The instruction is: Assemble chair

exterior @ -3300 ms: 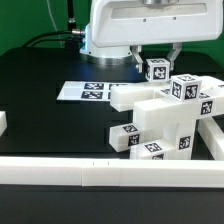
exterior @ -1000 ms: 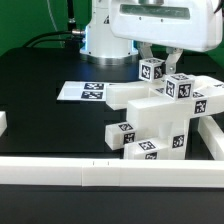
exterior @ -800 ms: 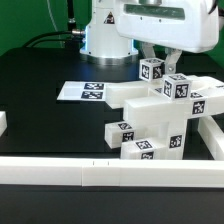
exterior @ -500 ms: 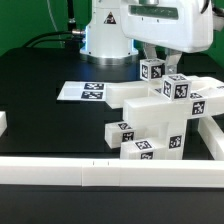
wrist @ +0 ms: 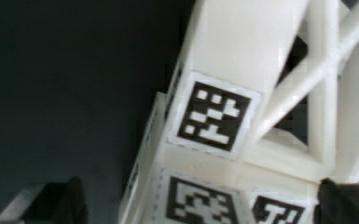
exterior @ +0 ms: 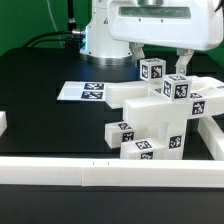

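**Gripper spread wide over the chair, holding nothing**

Gripper (exterior: 158, 62) fingers stand apart on either side of the topmost tagged post (exterior: 153, 71), and I see no grip on it; the jaws look fully parted.

That post belongs to the white blocky plastic chair (exterior: 160, 118), a cluster of square posts and slabs bearing black-and-white square tags, which sits right of centre in the exterior view, reaching toward the lower right. In the wrist view a tagged white frame bar (wrist: 220, 115) runs through the middle and right of the picture, with two dark fingertips (wrist: 55, 200) low in the frame, apart from it.

The risk, as I judge it, lies in the closeness: a finger could clip the top post as the arm moves and tilt or unseat a joint that may not be fully home. Whether the parts are locked I cannot tell.

The arm's white wrist housing (exterior: 160, 20) hangs straight down across the upper middle of the frame, fingers pointing at the table. Behind the chair, left of centre, lies the thin flat white marker board (exterior: 85, 91); a long white border rail (exterior: 100, 172) runs across the foreground on the black tabletop (exterior: 40, 70).
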You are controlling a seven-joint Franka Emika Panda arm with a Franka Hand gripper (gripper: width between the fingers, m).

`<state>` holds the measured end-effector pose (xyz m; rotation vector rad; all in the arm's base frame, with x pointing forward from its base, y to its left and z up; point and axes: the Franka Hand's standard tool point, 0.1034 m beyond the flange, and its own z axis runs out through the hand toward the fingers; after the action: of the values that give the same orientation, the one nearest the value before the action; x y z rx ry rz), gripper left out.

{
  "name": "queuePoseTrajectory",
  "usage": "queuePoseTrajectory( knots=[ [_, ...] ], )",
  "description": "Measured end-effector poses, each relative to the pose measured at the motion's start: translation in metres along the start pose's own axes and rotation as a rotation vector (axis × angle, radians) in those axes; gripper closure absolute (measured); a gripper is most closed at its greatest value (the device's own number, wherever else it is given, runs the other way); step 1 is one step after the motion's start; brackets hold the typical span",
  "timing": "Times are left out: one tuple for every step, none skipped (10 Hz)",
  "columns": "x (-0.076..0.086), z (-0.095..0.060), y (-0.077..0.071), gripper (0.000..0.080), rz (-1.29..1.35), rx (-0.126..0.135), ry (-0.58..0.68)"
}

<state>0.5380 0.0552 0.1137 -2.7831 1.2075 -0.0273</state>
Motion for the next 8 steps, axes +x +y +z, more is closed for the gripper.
queuePoseTrajectory(
  knots=[
    [0.0001, 0.0001, 0.0001, 0.0151, -0.078, 0.0, 0.0],
    [0.0008, 0.0, 0.0007, 0.0151, -0.14, -0.003, 0.001],
    [0.0043, -0.0008, 0.0026, 0.0151, -0.284, -0.01, 0.007],
    [0.0059, -0.0014, 0.0031, 0.0151, -0.38, -0.018, 0.011],
    [0.0072, -0.0018, 0.0036, 0.0151, -0.493, -0.021, 0.013],
    [0.0075, -0.002, 0.0034, 0.0151, -0.566, -0.022, 0.012],
    [0.0074, -0.002, 0.0032, 0.0151, -0.632, -0.027, 0.014],
    [0.0082, -0.0024, 0.0025, 0.0151, -0.683, -0.03, 0.02]
  ],
)
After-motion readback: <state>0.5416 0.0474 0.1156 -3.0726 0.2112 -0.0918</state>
